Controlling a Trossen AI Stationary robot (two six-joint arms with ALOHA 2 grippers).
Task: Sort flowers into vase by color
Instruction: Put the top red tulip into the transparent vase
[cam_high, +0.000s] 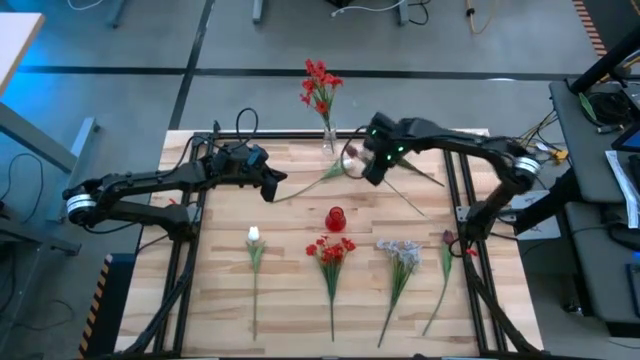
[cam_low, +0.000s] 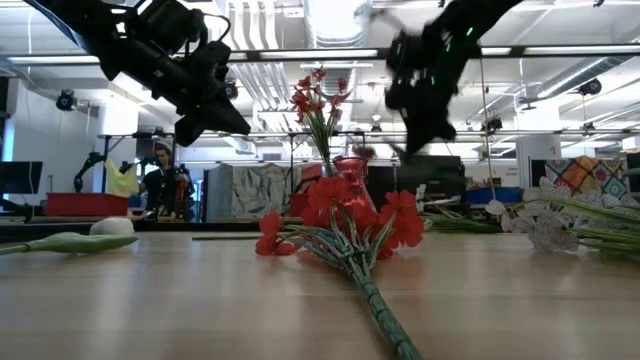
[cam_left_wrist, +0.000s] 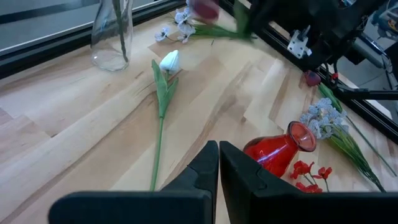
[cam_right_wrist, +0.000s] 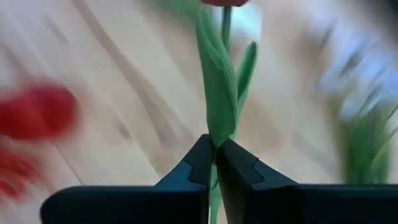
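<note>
The right gripper (cam_high: 372, 168) is raised above the table's rear centre, at about 12 o'clock from the red vase (cam_high: 335, 218). Its fingers (cam_right_wrist: 200, 163) are clamped on the green stem of a flower (cam_right_wrist: 219, 93). In the right wrist view the stem passes between the closed fingertips, with its leaves fanning out beyond them. A dark red bloom shows at the far end of the stem. In the high view this held flower (cam_high: 318, 176) extends from the gripper toward 4 o'clock, its stem crossing the boards at the rear centre.

The left gripper (cam_high: 272, 184) hovers at about 10 o'clock from the red vase. Its fingers (cam_left_wrist: 205, 167) are pressed together with nothing between them.

A clear glass vase (cam_high: 328, 140) stands at the table's rear edge, at 12 o'clock from the red vase. It holds an upright red flower cluster (cam_high: 319, 84). The right gripper is just beside this vase, toward 4 o'clock from it.

Four flowers lie in a row on the front half of the wooden table (cam_high: 210, 300), with stems pointing to the front edge:
- A white tulip (cam_high: 254, 237) at 8 o'clock from the red vase.
- A red cluster flower (cam_high: 331, 249) at 6 o'clock, just in front of the vase.
- A pale blue-white cluster flower (cam_high: 400, 251) at 4 o'clock.
- A dark maroon bud (cam_high: 447, 239) farther out, between 3 and 4 o'clock.

All four lie well apart from both grippers.
</note>
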